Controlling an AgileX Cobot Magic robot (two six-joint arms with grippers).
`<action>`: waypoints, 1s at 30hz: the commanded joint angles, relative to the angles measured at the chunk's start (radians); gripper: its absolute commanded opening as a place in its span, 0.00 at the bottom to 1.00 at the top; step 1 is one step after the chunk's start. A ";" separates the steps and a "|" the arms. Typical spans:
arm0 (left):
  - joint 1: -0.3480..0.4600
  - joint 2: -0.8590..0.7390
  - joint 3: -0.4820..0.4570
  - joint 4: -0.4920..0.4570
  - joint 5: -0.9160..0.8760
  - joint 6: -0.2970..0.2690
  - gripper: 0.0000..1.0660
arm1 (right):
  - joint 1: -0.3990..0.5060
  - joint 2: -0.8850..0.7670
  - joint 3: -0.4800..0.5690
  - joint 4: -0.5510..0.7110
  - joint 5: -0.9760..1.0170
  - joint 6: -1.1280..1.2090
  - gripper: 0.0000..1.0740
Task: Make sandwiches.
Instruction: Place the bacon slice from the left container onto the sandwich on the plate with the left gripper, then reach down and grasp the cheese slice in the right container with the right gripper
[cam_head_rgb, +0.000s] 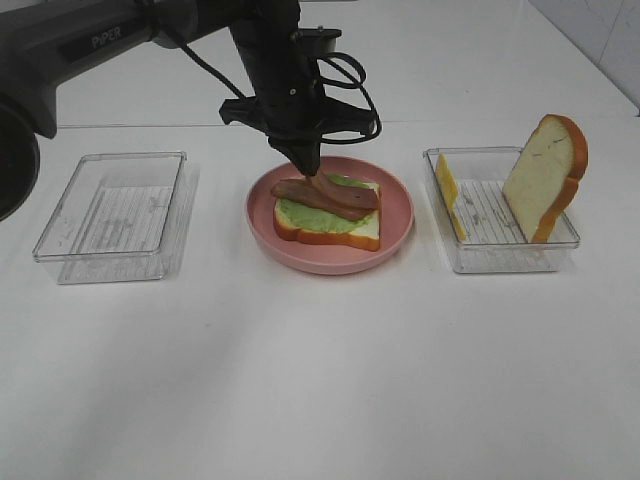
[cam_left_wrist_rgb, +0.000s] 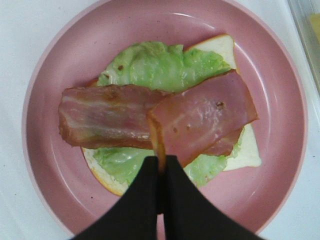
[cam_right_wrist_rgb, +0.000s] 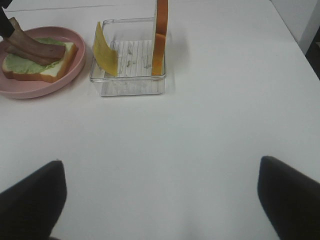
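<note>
On the pink plate (cam_head_rgb: 402, 212) lies a partly built sandwich: a white bread slice (cam_left_wrist_rgb: 221, 46) with an orange-brown crust, a green lettuce leaf (cam_left_wrist_rgb: 160, 65) on it, and one brown bacon strip (cam_left_wrist_rgb: 100, 117) flat across the leaf. A second bacon strip (cam_left_wrist_rgb: 205, 117) slants over the first, one end pinched in my left gripper (cam_left_wrist_rgb: 161, 164), which is shut on it just above the plate (cam_left_wrist_rgb: 280, 100). From above, the left gripper (cam_head_rgb: 312, 170) points down at the sandwich (cam_head_rgb: 330, 215). My right gripper (cam_right_wrist_rgb: 160, 200) stands wide open and empty over bare table, well short of the food.
A clear tray (cam_head_rgb: 500, 262) right of the plate holds a yellow cheese slice (cam_head_rgb: 446, 188) leaning on its wall and an upright bread slice (cam_head_rgb: 545, 175). Another clear tray (cam_head_rgb: 110, 215) sits empty to the left. The table's far edge runs behind the trays.
</note>
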 joint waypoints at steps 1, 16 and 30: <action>-0.006 -0.001 0.000 -0.001 0.007 -0.009 0.00 | -0.004 -0.023 0.003 0.002 -0.011 -0.004 0.92; -0.005 -0.021 -0.001 0.043 0.054 -0.028 0.96 | -0.004 -0.023 0.003 0.002 -0.011 -0.004 0.92; 0.055 -0.153 -0.050 0.075 0.142 0.120 0.94 | -0.004 -0.023 0.003 0.002 -0.011 -0.004 0.92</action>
